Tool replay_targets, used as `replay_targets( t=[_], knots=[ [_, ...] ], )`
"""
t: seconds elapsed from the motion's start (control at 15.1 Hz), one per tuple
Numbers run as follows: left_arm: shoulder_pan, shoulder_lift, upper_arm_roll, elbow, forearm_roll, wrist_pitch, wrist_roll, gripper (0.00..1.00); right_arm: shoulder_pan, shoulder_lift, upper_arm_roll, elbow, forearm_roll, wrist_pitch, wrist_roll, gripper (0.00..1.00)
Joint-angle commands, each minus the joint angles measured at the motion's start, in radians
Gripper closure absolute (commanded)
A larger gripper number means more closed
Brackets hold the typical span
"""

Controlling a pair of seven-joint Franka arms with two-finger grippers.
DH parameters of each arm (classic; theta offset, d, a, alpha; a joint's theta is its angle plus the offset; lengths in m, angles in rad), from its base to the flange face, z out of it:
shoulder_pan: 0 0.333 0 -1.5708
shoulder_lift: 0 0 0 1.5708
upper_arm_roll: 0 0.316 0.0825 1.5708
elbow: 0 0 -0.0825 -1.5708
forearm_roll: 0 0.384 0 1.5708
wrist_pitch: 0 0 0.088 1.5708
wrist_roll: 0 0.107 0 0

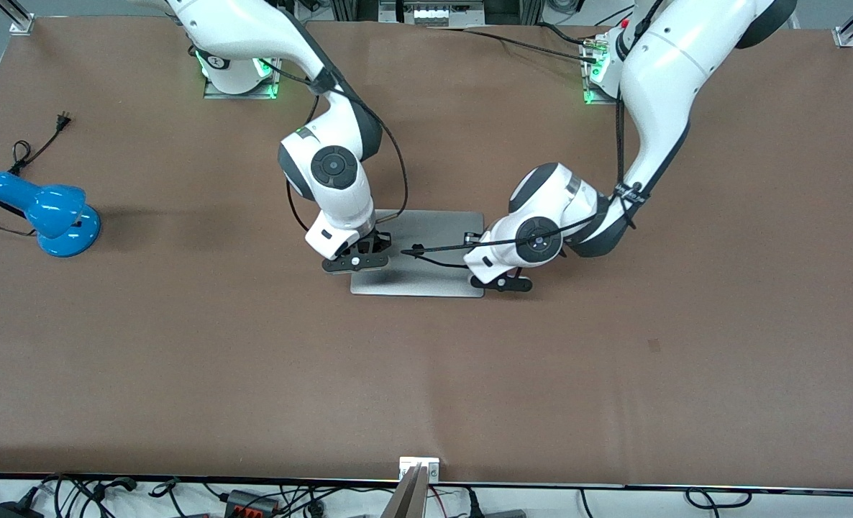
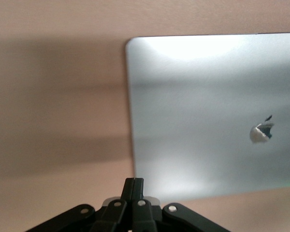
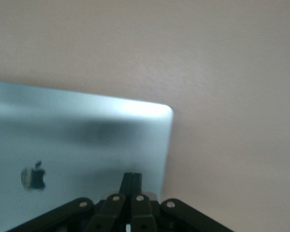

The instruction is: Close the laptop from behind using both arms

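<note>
The laptop [image 1: 426,248] lies flat in the middle of the table with its silver lid facing up; keyboard and screen are hidden. My right gripper [image 1: 358,260] is shut and empty, over the lid's edge toward the right arm's end. My left gripper [image 1: 502,282] is shut and empty, over the lid's corner toward the left arm's end, farther from the front camera. The left wrist view shows the lid [image 2: 208,121], its logo [image 2: 262,131] and my shut gripper [image 2: 134,181]. The right wrist view shows the lid [image 3: 87,145], logo [image 3: 34,176] and my shut gripper [image 3: 132,176].
A blue desk lamp [image 1: 49,212] with a black cord lies on the table toward the right arm's end. A black cable [image 1: 434,248] from the left arm hangs across the lid. Loose cables run along the table's near edge [image 1: 254,496].
</note>
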Motion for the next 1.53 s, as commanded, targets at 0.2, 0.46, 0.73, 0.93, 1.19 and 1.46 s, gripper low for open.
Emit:
replay_targets(
  t=[0.2,0.46,0.73,0.93,1.19,1.46],
  knots=[
    [0.076,-0.195,-0.012,-0.035,0.022,-0.242,0.045,0.99,-0.063,-0.217,0.004,0.000,-0.013,-0.341,-0.099,0.70],
    [0.181,-0.404,-0.018,-0.131,0.013,-0.377,0.162,0.99,-0.135,-0.297,0.002,0.059,-0.003,-0.493,-0.157,0.00],
    [0.280,-0.519,-0.019,-0.121,0.011,-0.543,0.286,0.99,-0.236,-0.303,0.002,0.189,0.004,-0.653,-0.269,0.00],
    [0.362,-0.584,-0.021,-0.116,0.009,-0.632,0.415,0.95,-0.348,-0.310,-0.002,0.238,0.049,-0.739,-0.418,0.00],
    [0.376,-0.634,-0.012,-0.101,0.009,-0.733,0.437,0.95,-0.563,-0.330,-0.001,0.307,0.174,-0.921,-0.580,0.00],
    [0.382,-0.654,-0.013,-0.104,-0.024,-0.746,0.455,0.96,-0.668,-0.371,0.005,0.314,0.157,-0.887,-0.648,0.00]
  ],
)
